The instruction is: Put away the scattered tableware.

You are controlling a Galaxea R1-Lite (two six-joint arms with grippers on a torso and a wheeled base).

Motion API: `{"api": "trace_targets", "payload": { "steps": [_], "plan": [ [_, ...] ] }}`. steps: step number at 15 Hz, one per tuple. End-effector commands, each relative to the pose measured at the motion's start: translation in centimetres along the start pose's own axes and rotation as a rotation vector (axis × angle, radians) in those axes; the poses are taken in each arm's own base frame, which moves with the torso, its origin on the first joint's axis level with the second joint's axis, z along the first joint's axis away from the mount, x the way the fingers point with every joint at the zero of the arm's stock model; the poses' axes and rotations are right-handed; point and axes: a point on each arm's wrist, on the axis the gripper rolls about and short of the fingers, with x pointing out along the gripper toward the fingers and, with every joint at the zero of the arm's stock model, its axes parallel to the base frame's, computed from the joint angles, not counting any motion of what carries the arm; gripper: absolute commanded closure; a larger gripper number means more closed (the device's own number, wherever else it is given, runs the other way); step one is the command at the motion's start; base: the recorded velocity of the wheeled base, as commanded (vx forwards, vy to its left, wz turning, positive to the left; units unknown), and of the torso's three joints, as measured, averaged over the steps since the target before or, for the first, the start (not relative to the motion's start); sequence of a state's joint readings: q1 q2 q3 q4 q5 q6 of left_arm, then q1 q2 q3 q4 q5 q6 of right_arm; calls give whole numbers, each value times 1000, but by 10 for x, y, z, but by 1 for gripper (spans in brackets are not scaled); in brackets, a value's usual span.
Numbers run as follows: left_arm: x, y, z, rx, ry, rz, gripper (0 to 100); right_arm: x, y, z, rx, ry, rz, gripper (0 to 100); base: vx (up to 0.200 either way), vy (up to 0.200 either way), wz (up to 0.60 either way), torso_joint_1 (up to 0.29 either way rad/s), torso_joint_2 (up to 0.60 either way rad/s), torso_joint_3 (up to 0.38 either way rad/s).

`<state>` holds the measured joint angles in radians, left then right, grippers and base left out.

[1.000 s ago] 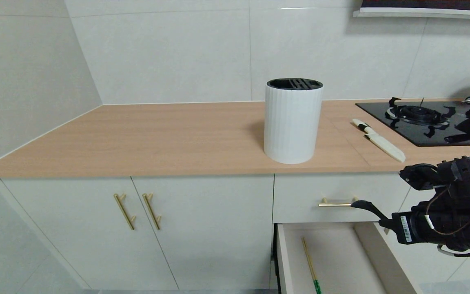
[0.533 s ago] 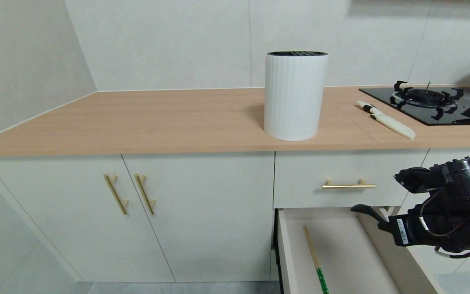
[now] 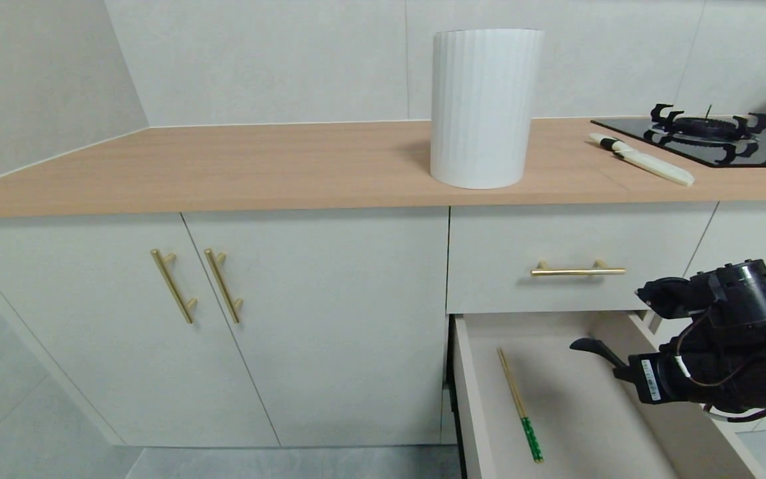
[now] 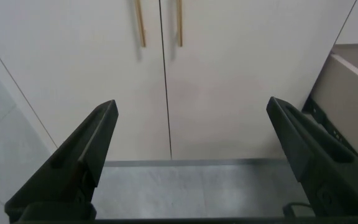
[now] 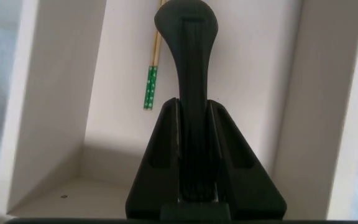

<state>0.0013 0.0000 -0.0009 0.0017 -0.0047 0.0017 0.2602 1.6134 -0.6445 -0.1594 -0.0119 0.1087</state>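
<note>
Right gripper (image 3: 584, 344), fingers closed on a black spoon, hangs over the open drawer (image 3: 556, 426), where the chopsticks (image 3: 518, 402) lie front-to-back with green ends toward the drawer's front, while the left gripper (image 4: 191, 109) gapes wide before the cabinet doors (image 4: 229, 74).

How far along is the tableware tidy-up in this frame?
Done: the chopsticks lie in the open drawer. In hand: a black spoon. The right gripper holds the spoon over that drawer, and the left gripper is open, facing the cabinet doors. Left: the knife lies on the countertop beside the white ribbed container, not yet put away, and the drawer stands open.
</note>
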Motion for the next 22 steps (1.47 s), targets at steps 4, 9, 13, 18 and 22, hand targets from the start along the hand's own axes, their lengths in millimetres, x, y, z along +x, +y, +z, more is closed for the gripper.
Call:
{"api": "trace_targets", "payload": {
  "steps": [4,9,13,18,22],
  "plan": [
    [0,0,0,0,-1,0,0,5,0,-1,0,10,-1,100,0,0,0,-3,21,10],
    [0,0,0,0,-1,0,0,37,0,-6,1,3,-3,100,0,0,0,0,0,0],
    [0,0,0,0,-1,0,0,98,-2,-21,86,9,-52,100,0,0,0,0,0,0],
    [0,0,0,0,-1,0,0,144,-6,-51,83,41,-61,100,0,0,0,0,0,0],
    [0,0,0,0,-1,0,0,161,-8,-68,74,82,-98,100,0,0,0,0,0,0]
  ]
}}
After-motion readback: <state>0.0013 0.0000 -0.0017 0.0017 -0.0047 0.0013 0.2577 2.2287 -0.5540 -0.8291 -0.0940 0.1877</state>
